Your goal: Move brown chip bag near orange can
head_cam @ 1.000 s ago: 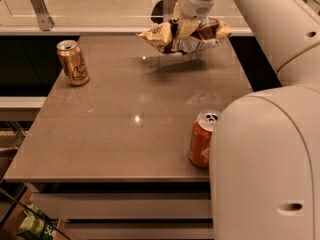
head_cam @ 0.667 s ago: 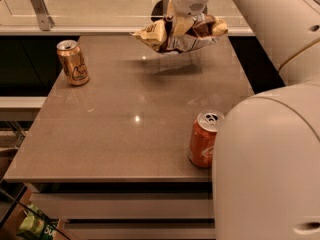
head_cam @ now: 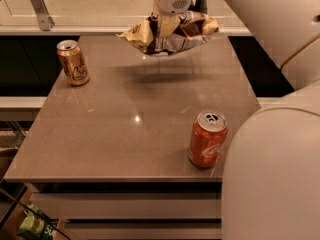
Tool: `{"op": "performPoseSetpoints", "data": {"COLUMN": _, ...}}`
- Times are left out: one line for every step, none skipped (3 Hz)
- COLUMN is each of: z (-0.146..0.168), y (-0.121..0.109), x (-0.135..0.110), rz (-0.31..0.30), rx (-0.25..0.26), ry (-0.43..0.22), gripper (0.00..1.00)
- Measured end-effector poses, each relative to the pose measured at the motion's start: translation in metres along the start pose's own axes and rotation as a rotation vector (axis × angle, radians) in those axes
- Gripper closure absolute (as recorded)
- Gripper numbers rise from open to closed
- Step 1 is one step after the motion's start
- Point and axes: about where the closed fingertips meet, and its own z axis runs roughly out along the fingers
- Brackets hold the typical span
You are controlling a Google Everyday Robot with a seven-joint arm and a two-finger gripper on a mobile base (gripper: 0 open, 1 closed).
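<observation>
The brown chip bag [head_cam: 170,34], crinkled dark brown with cream-yellow ends, hangs in the air above the far middle of the table, held crosswise. My gripper [head_cam: 167,26] comes down from the top of the camera view and is shut on the bag's middle. The bag's shadow lies on the table below it. The orange can [head_cam: 73,62], golden amber with pale scribbles and a silver top, stands upright at the table's far left, well to the left of the bag.
A deeper red-orange can [head_cam: 207,139] stands upright near the front right of the grey table [head_cam: 125,134]. My white arm fills the right side. A metal bracket [head_cam: 40,6] stands at the back left. A green item [head_cam: 32,226] lies on the floor, front left.
The gripper has lifted the chip bag higher off the table; its shadow is now clearly apart from it. Both cans have stayed in place.
</observation>
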Motion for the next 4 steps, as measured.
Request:
{"op": "performPoseSetpoints", "data": {"z": -0.005, "y": 0.009, "x": -0.021, "rz": 0.005, "rx": -0.004, "ry": 0.020, "gripper": 1.00}}
{"op": "performPoseSetpoints", "data": {"z": -0.005, "y": 0.021, "x": -0.038, "rz": 0.024, "rx": 0.006, "ry": 0.025, "gripper": 1.00}}
{"op": "performPoseSetpoints", "data": {"z": -0.002, "y": 0.032, "x": -0.052, "rz": 0.038, "rx": 0.017, "ry": 0.019, "gripper": 1.00}}
{"op": "performPoseSetpoints", "data": {"z": 0.008, "y": 0.039, "x": -0.061, "rz": 0.045, "rx": 0.022, "ry": -0.031, "gripper": 1.00}}
